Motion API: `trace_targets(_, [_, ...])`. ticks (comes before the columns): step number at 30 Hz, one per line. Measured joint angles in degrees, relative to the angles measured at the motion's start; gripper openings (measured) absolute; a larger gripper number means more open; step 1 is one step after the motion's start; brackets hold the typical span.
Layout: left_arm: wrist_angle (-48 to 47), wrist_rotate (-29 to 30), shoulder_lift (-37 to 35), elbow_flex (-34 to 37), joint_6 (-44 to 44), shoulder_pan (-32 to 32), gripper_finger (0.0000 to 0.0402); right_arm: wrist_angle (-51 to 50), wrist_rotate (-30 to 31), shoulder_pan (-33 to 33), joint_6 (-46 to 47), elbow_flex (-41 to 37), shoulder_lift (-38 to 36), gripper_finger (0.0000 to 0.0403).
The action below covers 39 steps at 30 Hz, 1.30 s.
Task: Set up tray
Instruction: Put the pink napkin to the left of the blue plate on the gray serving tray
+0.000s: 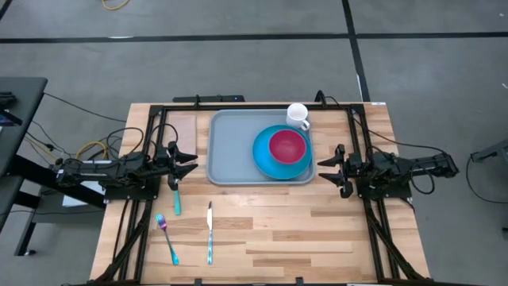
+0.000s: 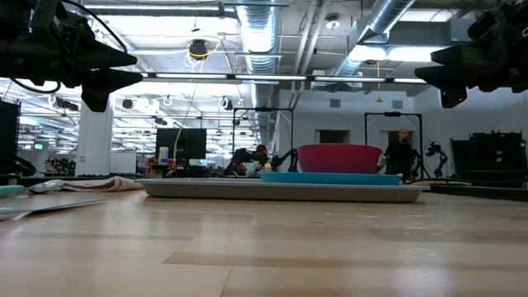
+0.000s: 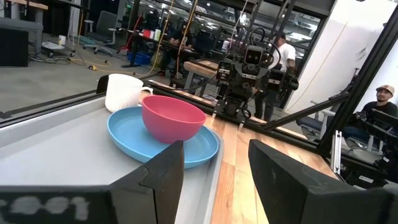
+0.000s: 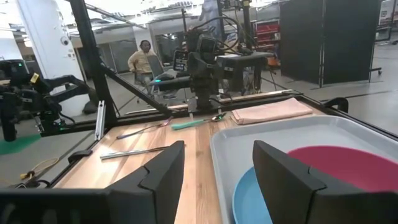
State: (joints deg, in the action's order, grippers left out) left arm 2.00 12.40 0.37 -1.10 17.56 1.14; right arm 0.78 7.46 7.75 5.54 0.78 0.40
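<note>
Tray [image 1: 234, 155] flat on the table [image 1: 317, 230], close to the far edge and about midway between the left and right edges, long side running across. Loaded on its right half only: plate [image 1: 266, 165] with bowl [image 1: 287, 145] seated on it, mug [image 1: 298, 115] tucked into the far right corner just beside the plate. Likely grouped that way to keep the crockery together and leave the left half bare for what remains. Off the tray, on the table's left side: napkin [image 1: 183, 127] just beside the tray's left rim near the far edge, spoon [image 1: 175, 199] nearer in, then fork [image 1: 167, 238] and knife [image 1: 209, 232] lying apart from each other toward the near left corner. Judged not yet set. Left gripper [image 1: 193, 159] poised just off the tray's left rim, jaws spread and empty, aimed across the tray; right gripper [image 1: 321, 165] mirrored just off the right rim, likewise spread and gripping nothing. Both carried clear above the tabletop in the low view, so seemingly parked at the ready rather than reaching. Plenty of open wood across the near half and toward the near right corner. Tighter on the left: napkin and spoon close under the left gripper, frame rails along both side edges. Raised tray rim to be cleared before lowering anything inside.
</note>
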Motion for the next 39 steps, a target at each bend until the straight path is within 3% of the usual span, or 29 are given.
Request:
trace_targets(4, [0.94, 0.03, -0.01, 0.07, 3.86, 0.01, 0.0169, -0.02, 0.0, 0.0, 0.0, 0.0, 0.0, 0.0182])
trace_targets(8, [5.09, -2.87, -0.03, 0.2, 31.62, 0.09, 0.0169, -0.04, 0.0, 0.0, 0.0, 0.0, 0.0, 0.0182])
trace_targets(12, [3.4, 6.37, -0.01, 0.17, 48.29, -0.01, 0.0169, -0.02, 0.02, 0.0, 0.0, 0.02, 0.0, 0.0182])
trace_targets(14, [2.97, 6.46, 0.02, 0.17, 55.68, -0.01, 0.0169, 0.0, 0.02, 0.0, 0.0, 0.02, 0.0, 0.0182])
trace_targets(18, [2.21, 1.97, 1.52, -2.27, 52.13, -0.01, 0.0169, 0.02, 0.04, 0.0, 0.0, 0.02, 0.0, 0.0182])
trace_targets(22, [-15.36, 8.63, 8.27, -12.99, 48.75, -0.08, 0.0169, 0.02, 0.06, 0.0, 0.0, 0.02, 0.0, 0.0182])
trace_targets(27, [-37.75, 19.41, 25.88, -30.69, 45.89, -0.36, 0.0169, 0.02, 0.07, 0.0, 0.0, 0.02, 0.0, 0.0182])
trace_targets(30, [-50.7, 22.22, 38.99, -39.64, 47.57, -3.39, 0.0169, 0.02, 0.07, 0.0, 0.0, 0.02, 0.0, 0.0182])
trace_targets(35, [-57.92, 19.09, 58.31, -45.91, 46.89, -13.94, 0.0169, 0.04, 0.07, 0.0, 0.0, 0.02, 0.0, 0.0182])
trace_targets(39, [-53.67, 12.43, 69.0, -46.47, 41.34, -23.54, 0.0169, 0.04, 0.07, 0.0, 0.0, 0.02, 0.0, 0.0182])
